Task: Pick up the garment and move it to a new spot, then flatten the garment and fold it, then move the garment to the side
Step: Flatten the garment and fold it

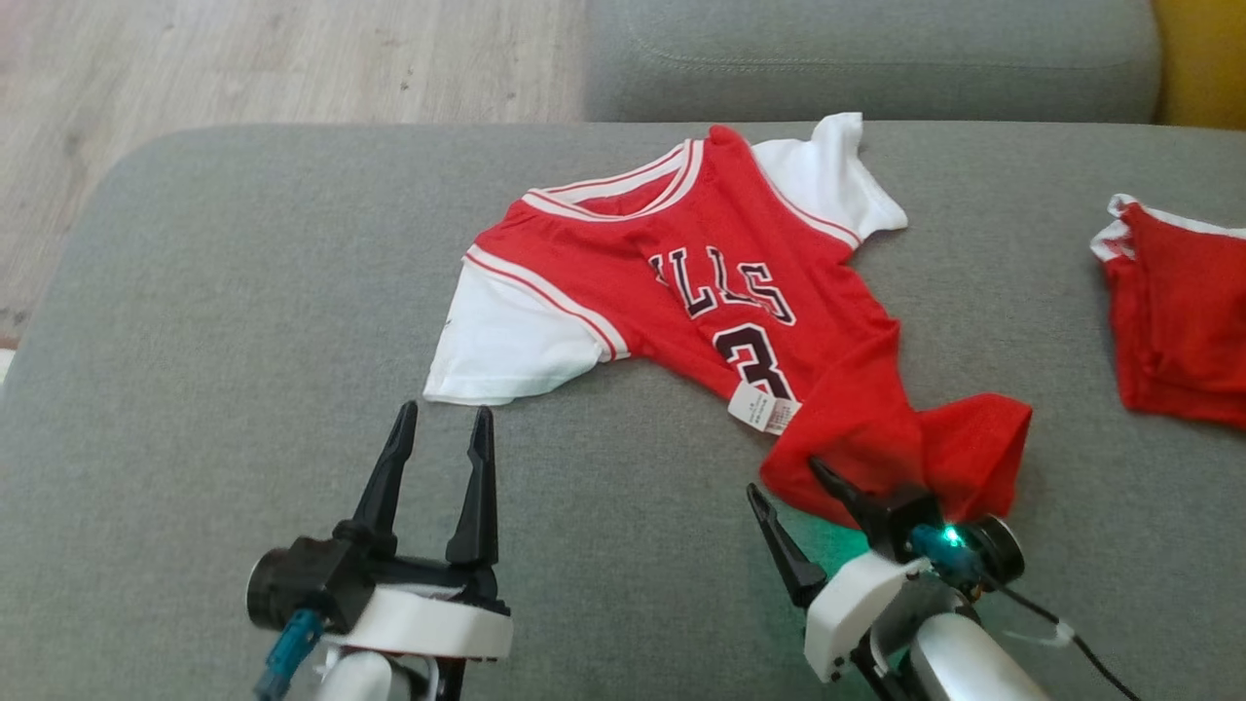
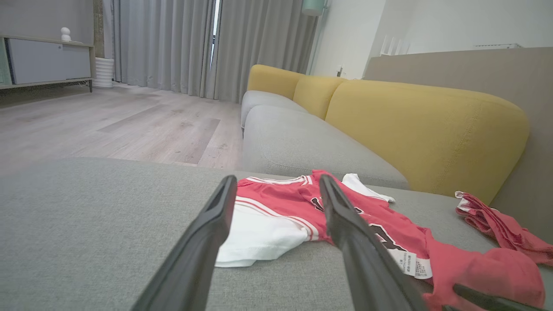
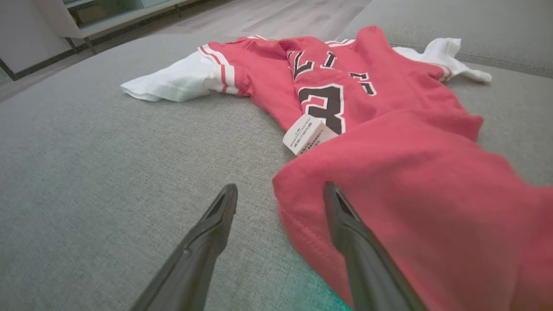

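One grey cushion (image 1: 195,341), one red-and-white jersey (image 1: 701,282) mid-cushion, one red garment (image 1: 1183,321) at its right edge, two tools.
Left tool (image 1: 444,412) spread, empty, near the white sleeve (image 1: 506,346); right tool (image 1: 784,477) spread astride the jersey's bunched hem (image 1: 973,438), not pinching.

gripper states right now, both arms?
Left gripper: open, empty, short of the jersey.
Right gripper: open at the jersey's red hem, nothing gripped.

You've got a grey sofa seat (image 1: 243,321) here: red jersey (image 1: 720,292) lying rumpled in the middle, second red garment (image 1: 1178,321) well apart at its right edge.
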Available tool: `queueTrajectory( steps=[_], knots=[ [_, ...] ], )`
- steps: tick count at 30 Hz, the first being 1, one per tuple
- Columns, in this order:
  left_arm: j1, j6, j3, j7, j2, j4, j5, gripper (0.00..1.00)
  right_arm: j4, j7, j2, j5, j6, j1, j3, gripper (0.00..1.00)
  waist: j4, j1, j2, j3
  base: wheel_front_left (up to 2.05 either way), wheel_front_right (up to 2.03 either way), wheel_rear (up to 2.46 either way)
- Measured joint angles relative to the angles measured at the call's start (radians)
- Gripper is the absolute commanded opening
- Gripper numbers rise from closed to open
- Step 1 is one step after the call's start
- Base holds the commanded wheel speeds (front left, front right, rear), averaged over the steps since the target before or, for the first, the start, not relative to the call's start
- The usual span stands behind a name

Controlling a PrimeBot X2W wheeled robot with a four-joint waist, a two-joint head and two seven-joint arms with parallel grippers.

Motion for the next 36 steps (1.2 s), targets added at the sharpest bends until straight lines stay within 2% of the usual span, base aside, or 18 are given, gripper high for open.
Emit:
queueTrajectory(
  steps=[10,11,12,13,22,30,33,36],
  knots=[
    [-0.031,0.000,-0.002,0.000,0.000,0.003,0.000,1.00,0.143,0.022,-0.001,-0.013,0.000,-0.075,0.007,1.00,0.020,0.0001,0.0000,0.032,0.00,0.00,0.00],
    [-0.032,0.000,-0.002,0.000,0.000,0.003,0.000,1.00,0.151,0.022,-0.001,-0.012,0.000,-0.085,0.009,0.94,0.020,0.0000,0.0000,0.034,0.00,0.00,0.00],
    [-0.033,0.000,-0.002,0.000,0.000,0.003,0.000,1.00,0.159,0.022,-0.001,-0.008,0.000,-0.094,0.011,0.30,0.020,0.0000,0.0000,0.035,0.00,0.00,0.00],
    [-0.034,0.000,-0.002,0.000,0.000,0.003,0.000,1.00,0.166,0.021,-0.001,-0.004,0.000,-0.102,0.013,0.00,0.020,0.0000,0.0000,0.036,0.00,0.00,0.00],
    [-0.038,0.001,0.001,0.000,0.000,0.006,-0.003,1.00,0.175,-0.060,-0.002,0.010,0.000,-0.119,-0.025,0.00,-0.004,0.0000,0.0000,0.024,0.00,0.00,0.00],
    [-0.037,0.002,0.001,0.000,0.000,0.004,-0.003,1.00,-0.013,-0.106,-0.002,-0.032,0.000,-0.189,-0.167,0.00,-0.028,-0.0001,0.0000,0.009,0.00,0.00,0.00],
    [-0.037,0.002,0.000,0.000,0.000,0.004,-0.010,1.00,-0.066,-0.080,-0.005,-0.046,0.000,-0.223,-0.218,0.00,-0.024,-0.0001,0.0000,0.014,0.00,0.00,0.00],
    [-0.037,0.001,-0.003,0.000,0.000,0.003,-0.010,1.00,-0.087,-0.040,-0.045,-0.069,0.000,-0.288,-0.253,0.00,-0.016,0.0000,0.0000,0.021,0.00,0.00,0.00]
  ],
)
